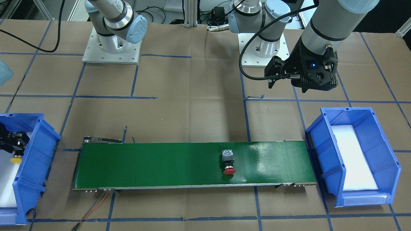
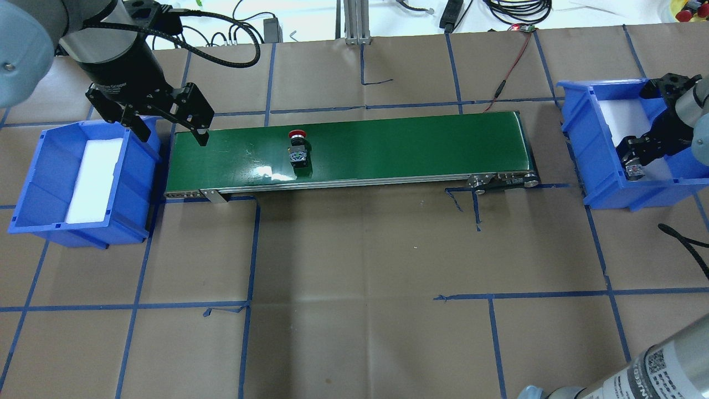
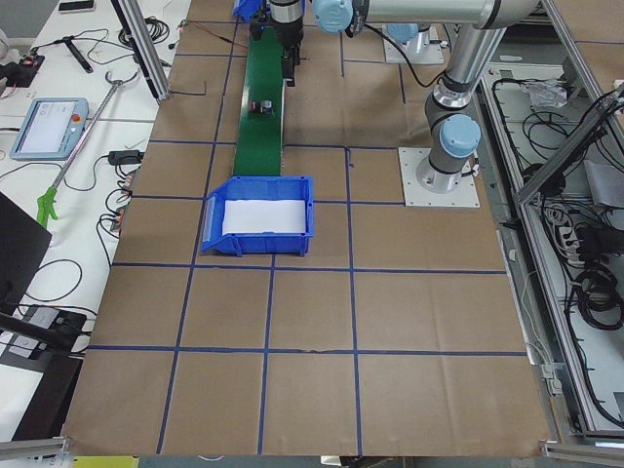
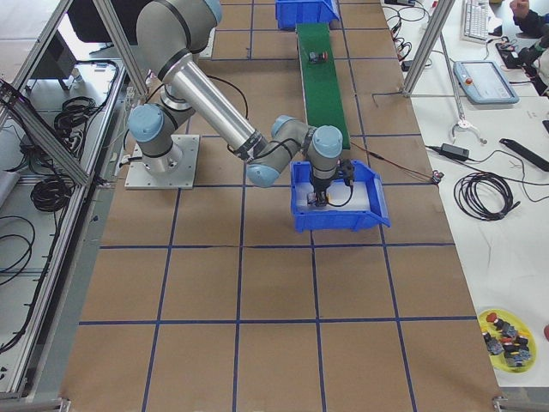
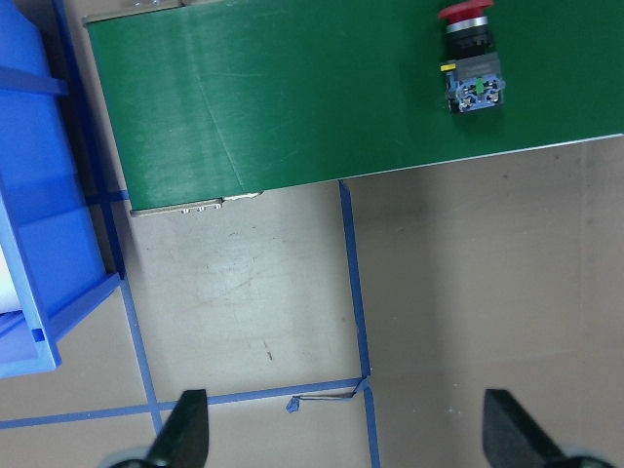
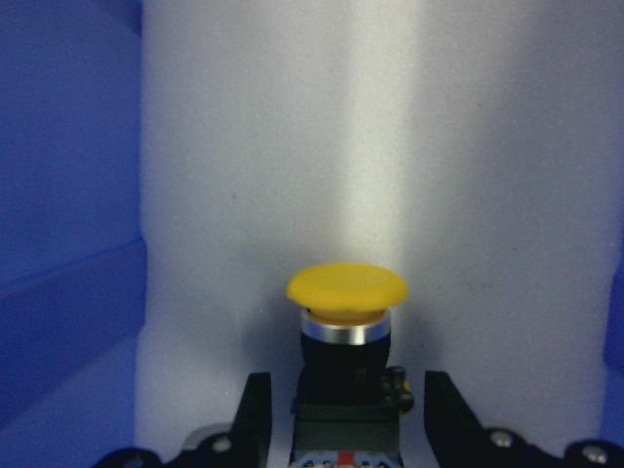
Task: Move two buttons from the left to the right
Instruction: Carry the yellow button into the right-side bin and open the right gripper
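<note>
"Buttons, seen from across the table: where do they sit?"
"The red button (image 1: 229,162) lies on its side on the green belt (image 1: 144,166), cap toward the operators' side, in the half of the belt nearer the left arm. The yellow button (image 1: 16,158) is inside the right bin (image 1: 32,154), just under the right gripper (image 1: 15,151)."
"And from overhead?"
"The left gripper (image 2: 173,136) hangs over the table by the belt's end beside the left bin (image 2: 138,188), its fingers spread with nothing between them. The red button is well apart from it along the belt. The right gripper reaches down into the right bin."
"The side views?"
"Little to add. The red button is a small speck on the belt, and in the right-end view the near arm bends down into its bin."
"The left wrist camera?"
"Its fingertips (image 5: 185,434) stand wide apart at the bottom edge, over the paper-covered table (image 5: 468,292). The red button shows at the top right, on the belt."
"The right wrist camera?"
"The yellow button stands between the two fingers (image 6: 255,409), cap pointing away over the white liner (image 6: 292,146). A thin strip of white seems to show on either side of its black body, so the jaws look parted around it rather than clamped, though the picture cuts off lower down."
</note>
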